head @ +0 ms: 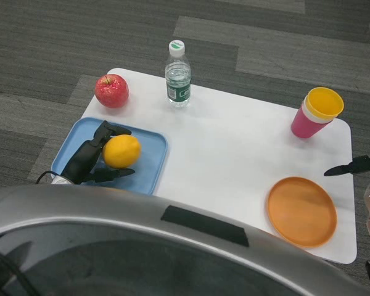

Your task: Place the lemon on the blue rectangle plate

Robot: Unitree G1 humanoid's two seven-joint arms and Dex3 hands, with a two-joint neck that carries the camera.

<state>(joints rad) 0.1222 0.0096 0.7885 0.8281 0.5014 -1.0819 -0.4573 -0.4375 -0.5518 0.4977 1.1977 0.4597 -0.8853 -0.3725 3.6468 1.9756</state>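
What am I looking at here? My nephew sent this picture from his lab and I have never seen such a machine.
This is a humanoid robot's own view, taken by a camera in its head, looking down at a white table. The black many-fingered left hand is the robot's own. It is wrapped around a round yellow lemon, over a blue rectangular plate; whether the lemon already rests on the plate is hard to tell. The right hand shows only at the picture's edge, beside the table, holding nothing. Also on the table: a red apple, a clear plastic water bottle, a yellow cup nested in a pink cup, and a round orange plate.
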